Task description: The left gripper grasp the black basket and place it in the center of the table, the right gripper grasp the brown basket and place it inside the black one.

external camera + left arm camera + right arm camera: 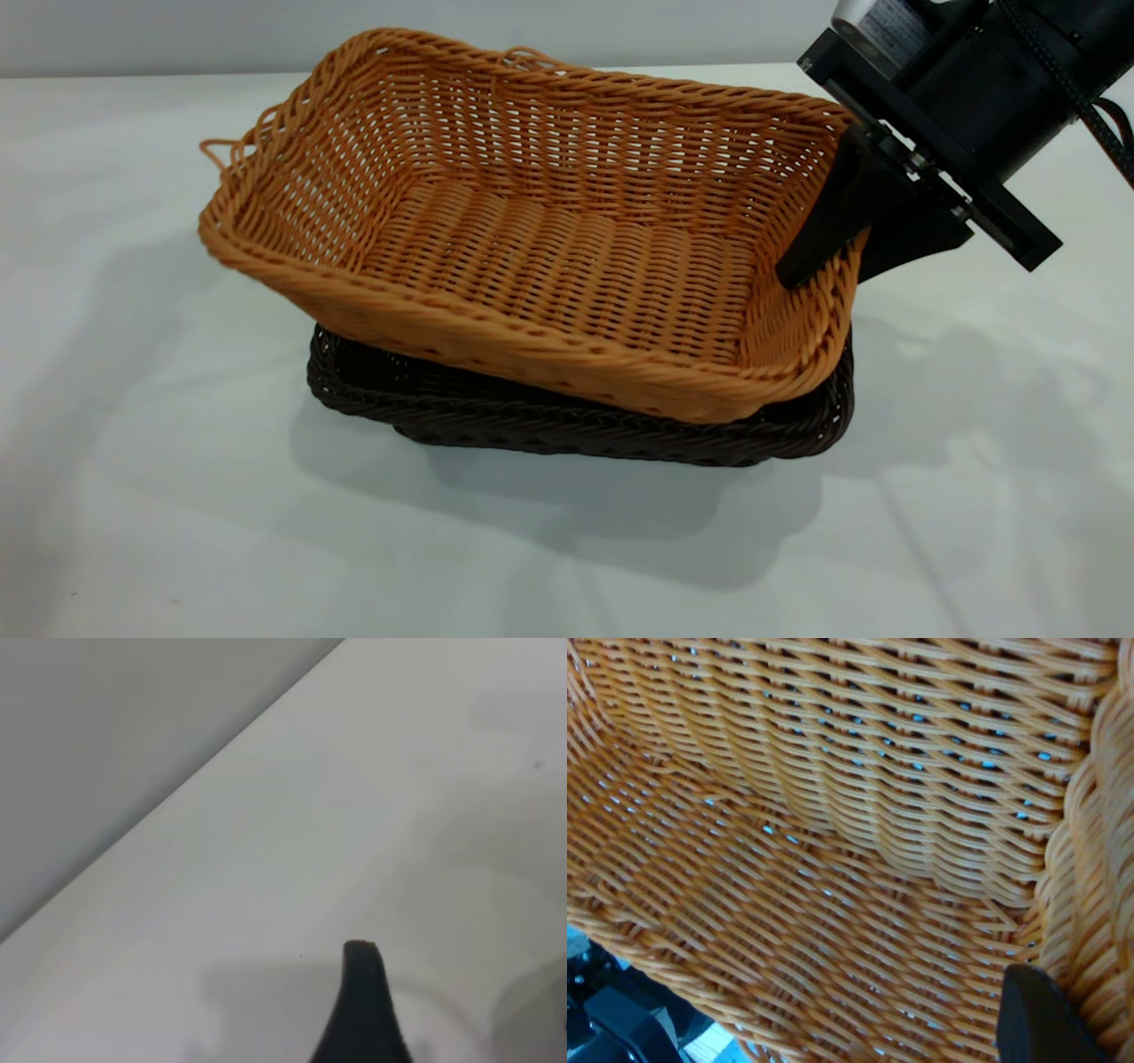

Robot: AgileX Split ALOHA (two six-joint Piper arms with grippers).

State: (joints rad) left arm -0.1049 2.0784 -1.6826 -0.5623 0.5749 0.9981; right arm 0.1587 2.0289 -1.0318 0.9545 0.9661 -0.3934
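Pale table (133, 496), black basket (576, 425) apparently flat on it

So the right gripper (855, 244) is clamped over the right end wall of the brown basket (532, 239), one finger inside, one outside. That basket stretches off to the claw's left, tilted, its claw end held up over the black basket (567, 425) directly below. Black one sits flat on the table (133, 496).
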